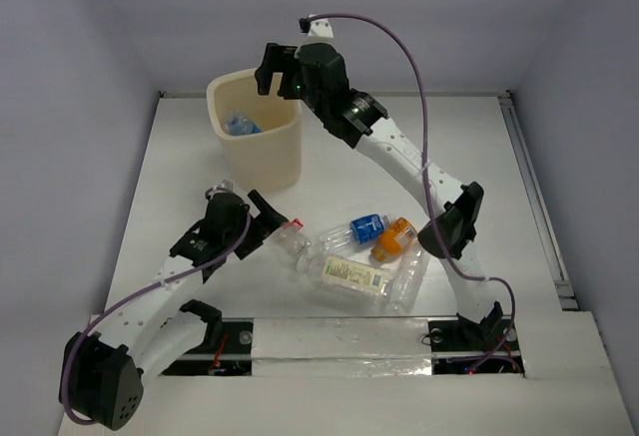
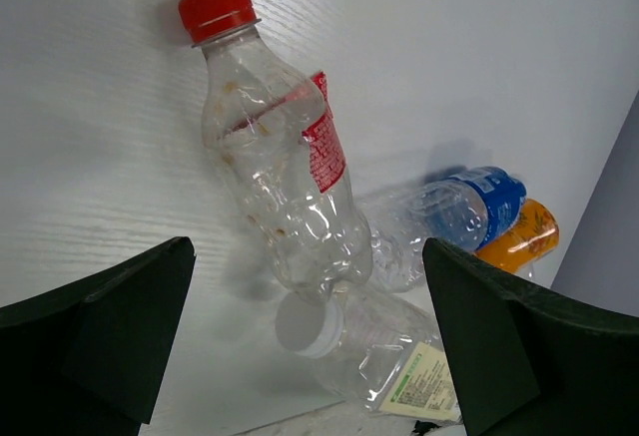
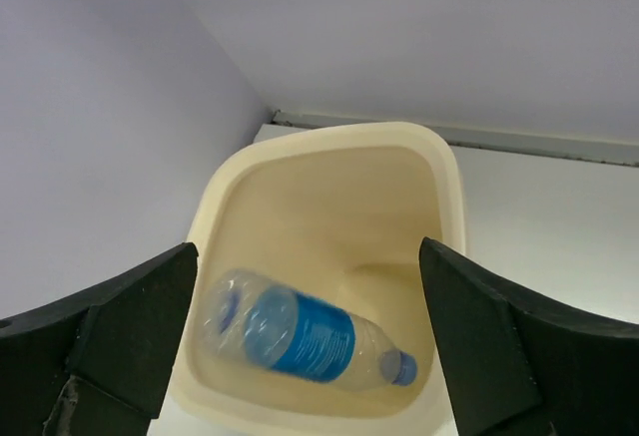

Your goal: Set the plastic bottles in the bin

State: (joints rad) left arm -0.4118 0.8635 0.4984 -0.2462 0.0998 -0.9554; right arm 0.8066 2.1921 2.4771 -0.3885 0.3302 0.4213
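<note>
Our left gripper [image 2: 308,256] hangs wide and empty over the red-capped bottle [image 2: 280,157] on the table [image 2: 100,107], our right gripper [image 3: 310,256] equally wide above the bin [image 3: 444,187], one blue bottle [image 3: 300,336] inside; an off-centre pinch could squirt that slick red-capped bottle into the white-capped bottle [image 2: 369,356] beside it.

Orange bottle [image 2: 521,238] half hidden; yellow-labelled bottle [image 2: 399,366] partly covered too

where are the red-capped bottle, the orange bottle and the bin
red-capped bottle [image 2: 280,187]: left wrist view, on its clear body
orange bottle [image 1: 396,237]: top external view, on its orange middle
bin [image 3: 329,207]: right wrist view, on its bare inner wall
</note>
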